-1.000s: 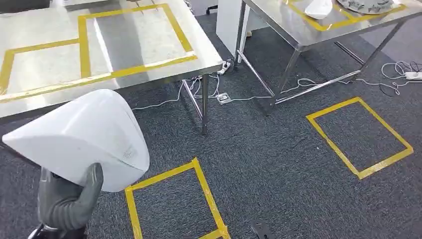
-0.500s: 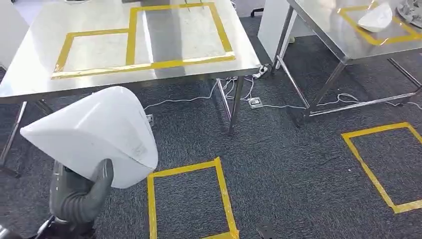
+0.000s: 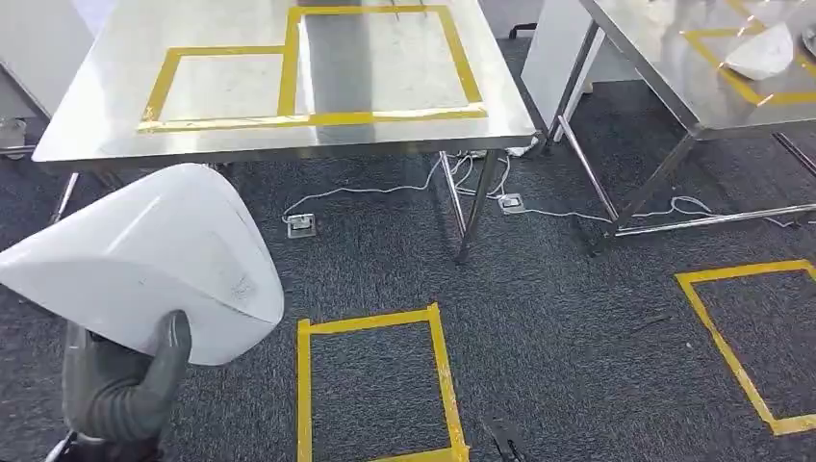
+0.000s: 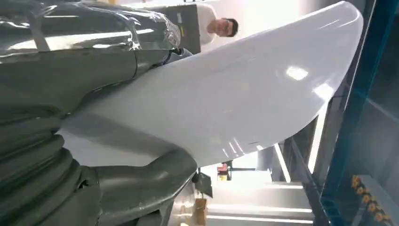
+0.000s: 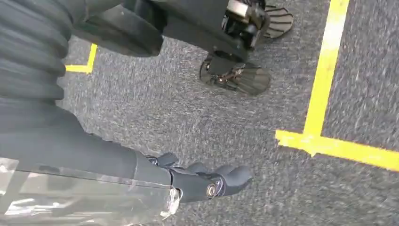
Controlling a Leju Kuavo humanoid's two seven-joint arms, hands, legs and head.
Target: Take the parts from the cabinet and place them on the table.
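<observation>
Left hand, lower left of the head view: grey, thumb up against the underside of a large white shell-shaped part, which it grips from below; the wrist view shows thumb and fingers clasping the same part on both faces. The part sits tilted, in the air above the dark carpet, in front of the near counter. Right hand: hanging over the carpet, holding nothing, fingers gently curled and apart. Near counter, upper left of the frame: steel top marked with yellow tape rectangles. Second counter, upper right: bears another white part within yellow tape. Carpet: yellow tape squares at lower centre and right; white cables beneath the counters.
</observation>
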